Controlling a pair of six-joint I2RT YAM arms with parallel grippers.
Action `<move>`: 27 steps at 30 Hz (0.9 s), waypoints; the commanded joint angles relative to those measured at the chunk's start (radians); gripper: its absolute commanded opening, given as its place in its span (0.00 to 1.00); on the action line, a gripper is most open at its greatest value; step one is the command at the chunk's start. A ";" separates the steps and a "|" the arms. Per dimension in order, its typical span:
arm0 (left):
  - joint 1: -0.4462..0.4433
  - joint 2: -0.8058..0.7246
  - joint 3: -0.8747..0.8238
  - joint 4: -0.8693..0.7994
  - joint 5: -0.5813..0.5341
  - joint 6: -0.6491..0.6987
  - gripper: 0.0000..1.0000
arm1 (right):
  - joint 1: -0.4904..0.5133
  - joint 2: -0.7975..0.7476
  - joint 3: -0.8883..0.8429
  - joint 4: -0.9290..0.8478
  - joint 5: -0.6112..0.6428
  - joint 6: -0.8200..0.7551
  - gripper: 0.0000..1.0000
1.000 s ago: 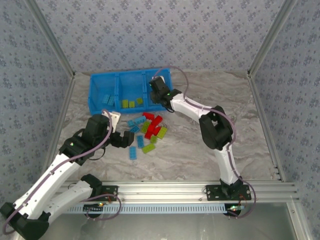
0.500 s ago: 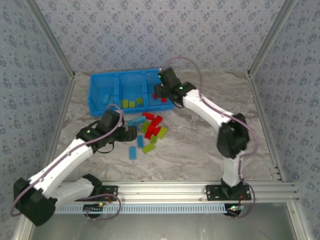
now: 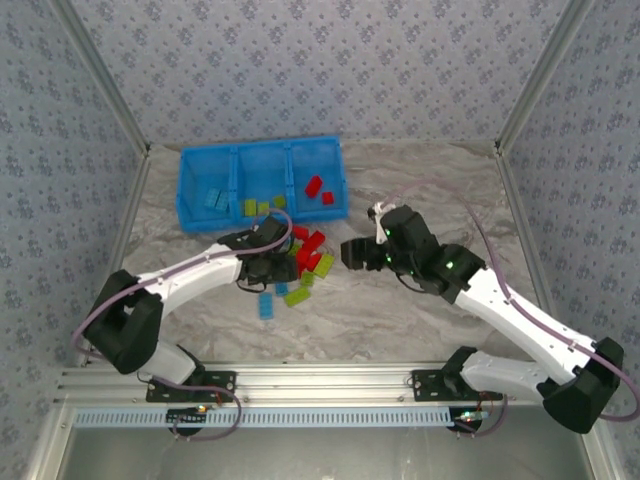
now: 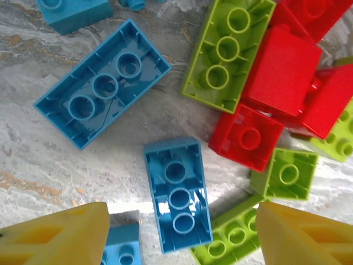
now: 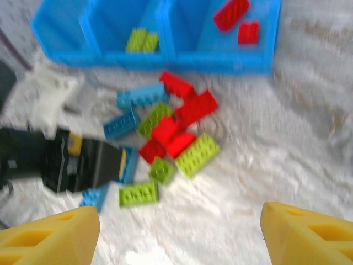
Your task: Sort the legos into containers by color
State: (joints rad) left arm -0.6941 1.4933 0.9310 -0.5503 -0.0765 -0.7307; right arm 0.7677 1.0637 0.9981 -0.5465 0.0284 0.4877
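Many legos (image 3: 308, 258) crowd under the left hand (image 4: 182, 223), just before the tray (image 3: 262, 146).

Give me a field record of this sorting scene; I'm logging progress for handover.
tray: blue tray, three compartments
left compartment: light blue bricks
middle compartment: green bricks
right compartment: two red bricks
unsorted: mixed pile on the table near the tray
left fingers: open, either side of an upturned blue brick
right fingers: open, empty, right of the pile
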 commanded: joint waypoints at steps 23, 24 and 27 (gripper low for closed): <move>-0.042 -0.048 0.073 -0.063 -0.115 -0.042 0.30 | 0.135 0.013 0.045 -0.059 -0.036 0.105 0.84; -0.041 -0.091 0.098 -0.088 -0.155 -0.033 0.30 | 0.136 0.012 0.044 -0.061 -0.028 0.104 0.84; -0.021 -0.200 0.162 -0.116 -0.291 0.020 0.32 | 0.136 0.011 0.043 -0.062 -0.007 0.105 0.84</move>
State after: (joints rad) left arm -0.7277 1.4052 1.0031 -0.6094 -0.2111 -0.7647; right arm 0.8993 1.0885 1.0164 -0.6025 0.0040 0.5808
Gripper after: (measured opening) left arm 0.320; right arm 0.843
